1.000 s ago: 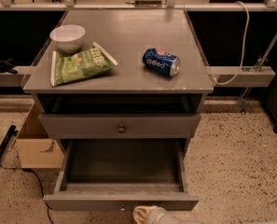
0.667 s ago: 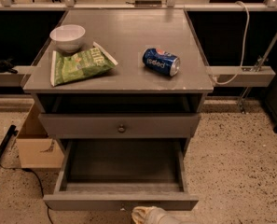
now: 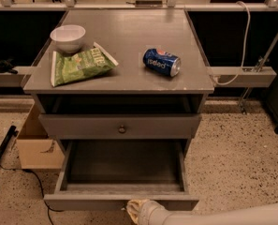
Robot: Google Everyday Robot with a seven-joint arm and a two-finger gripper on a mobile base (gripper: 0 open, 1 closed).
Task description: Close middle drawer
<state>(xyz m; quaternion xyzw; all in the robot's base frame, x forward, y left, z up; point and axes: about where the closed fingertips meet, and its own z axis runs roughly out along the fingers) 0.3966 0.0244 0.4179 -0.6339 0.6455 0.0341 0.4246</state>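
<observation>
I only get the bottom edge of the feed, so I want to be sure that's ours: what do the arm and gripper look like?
The gripper sits at the bottom edge of the camera view, by the front of the open middle drawer. It is a pale cream, slightly yellowed, rounded tip. Behind it, the arm is a smooth off-white tube with a rounded collar, running to the lower right corner. No cables or markings show.

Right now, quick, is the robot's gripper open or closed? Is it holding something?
Gripper: down at the front edge of the pulled-out middle drawer; it is closed, but whether it is holding anything cannot be told.
</observation>
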